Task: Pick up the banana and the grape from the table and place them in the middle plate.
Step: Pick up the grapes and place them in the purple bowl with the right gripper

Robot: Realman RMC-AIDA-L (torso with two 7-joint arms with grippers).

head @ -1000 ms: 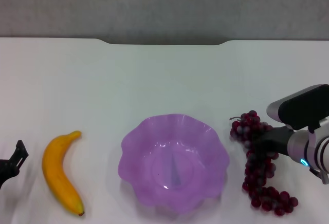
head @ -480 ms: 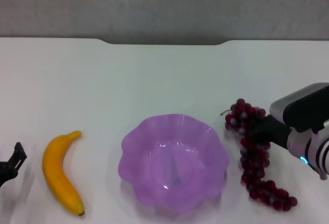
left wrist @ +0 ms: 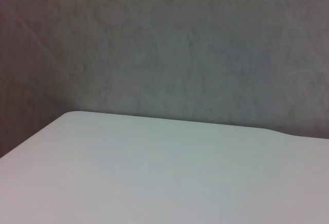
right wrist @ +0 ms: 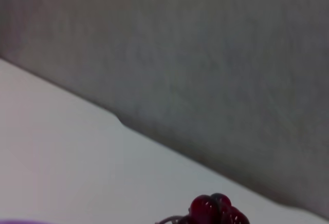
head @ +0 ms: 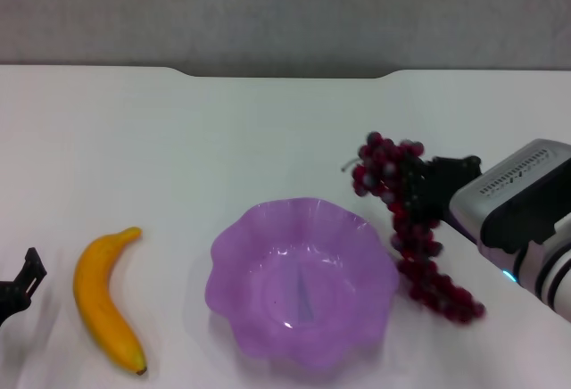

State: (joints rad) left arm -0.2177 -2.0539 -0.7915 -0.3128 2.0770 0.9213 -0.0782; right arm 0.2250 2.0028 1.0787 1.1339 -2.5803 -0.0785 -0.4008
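The grape [head: 406,219] is a dark red-purple bunch held up off the table [head: 268,139] by my right gripper [head: 426,186], which is shut on its upper part, just right of the middle plate [head: 302,280]. The bunch's tail hangs down past the plate's right rim. A few grapes [right wrist: 216,211] show in the right wrist view. The purple scalloped plate is empty. The banana [head: 105,298] lies on the table left of the plate. My left gripper [head: 22,282] sits at the left edge, left of the banana.
The table's far edge has a notch [head: 281,73] against a grey wall. The left wrist view shows only bare tabletop [left wrist: 154,172] and wall.
My right gripper has lifted the grape bunch off the table and carried it up and left toward the plate's right rim. The left gripper and banana stayed put.
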